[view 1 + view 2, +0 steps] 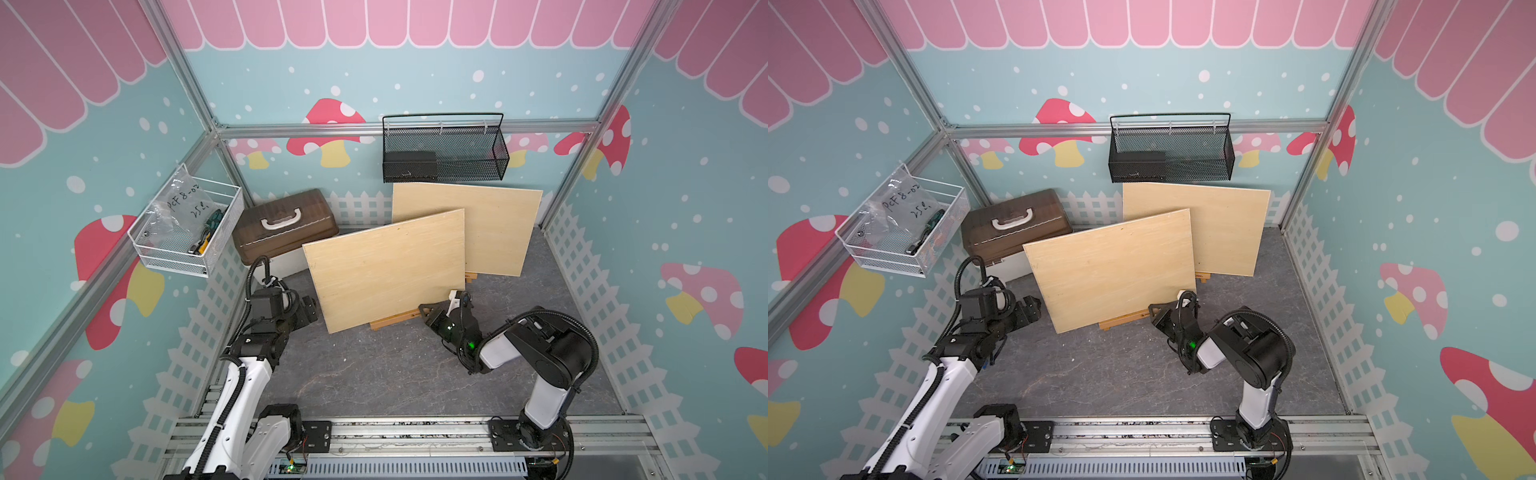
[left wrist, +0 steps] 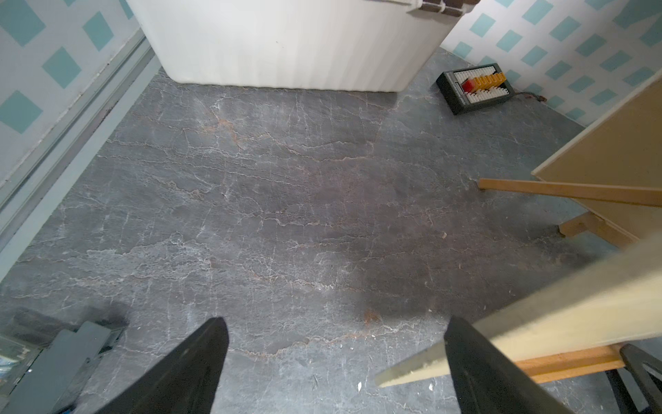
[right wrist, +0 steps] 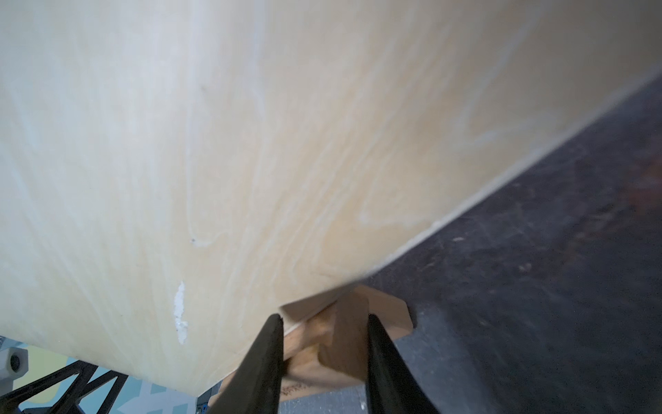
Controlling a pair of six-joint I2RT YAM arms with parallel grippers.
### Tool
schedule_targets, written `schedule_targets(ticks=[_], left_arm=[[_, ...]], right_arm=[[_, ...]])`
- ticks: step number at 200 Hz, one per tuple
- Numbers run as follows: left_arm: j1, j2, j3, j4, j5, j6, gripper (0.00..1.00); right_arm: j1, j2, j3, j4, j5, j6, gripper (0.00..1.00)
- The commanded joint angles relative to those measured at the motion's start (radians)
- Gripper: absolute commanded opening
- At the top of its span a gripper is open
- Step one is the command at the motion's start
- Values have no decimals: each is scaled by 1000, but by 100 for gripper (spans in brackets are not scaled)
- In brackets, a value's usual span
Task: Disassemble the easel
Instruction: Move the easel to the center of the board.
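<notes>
A light wooden board (image 1: 386, 270) (image 1: 1113, 270) leans on a small wooden easel whose front ledge (image 1: 395, 321) (image 1: 1125, 320) shows below it. A second board (image 1: 490, 224) (image 1: 1221, 224) leans behind, on another stand. My right gripper (image 1: 432, 309) (image 1: 1156, 309) (image 3: 324, 319) sits at the front board's lower right corner, its fingers pressed on both sides of the easel's wooden block (image 3: 387, 312). My left gripper (image 1: 309, 307) (image 1: 1032, 307) (image 2: 335, 322) is open beside the board's lower left corner (image 2: 573, 308), holding nothing. The easel's legs (image 2: 573, 191) show in the left wrist view.
A brown case with a white handle (image 1: 286, 226) stands at the back left on a white box (image 2: 286, 43). A white wire basket (image 1: 187, 232) hangs on the left wall, a black mesh basket (image 1: 444, 153) on the back wall. A small black device (image 2: 476, 87) lies by the wall.
</notes>
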State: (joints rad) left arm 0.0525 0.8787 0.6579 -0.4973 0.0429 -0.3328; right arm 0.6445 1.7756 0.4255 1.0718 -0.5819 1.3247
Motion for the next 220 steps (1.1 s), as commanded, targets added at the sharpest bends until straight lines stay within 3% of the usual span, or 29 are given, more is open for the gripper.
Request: schedule_targets(ticks=[1,67,107,134,161,220], left_arm=[[-11,-3,6,-18,14,16,98],[-50,1,9,-8,53,26,98],[-76,-36,15,-15,108,43,98],[-91,-56,20,-28,167,44,98],[-109,-57,36,-52,240,58,97],[-126,-70,54,-95,338,69,97]], right_arm=[[-7,-61,-59,56,118,-30,27],[-6,-279,-274,-16,246,36,26],[-6,-453,-230,-309,199,-83,57],[-7,-603,-139,-618,164,-248,62],[-2,-629,-46,-831,46,-410,61],[131,-501,18,-902,-6,-590,51]])
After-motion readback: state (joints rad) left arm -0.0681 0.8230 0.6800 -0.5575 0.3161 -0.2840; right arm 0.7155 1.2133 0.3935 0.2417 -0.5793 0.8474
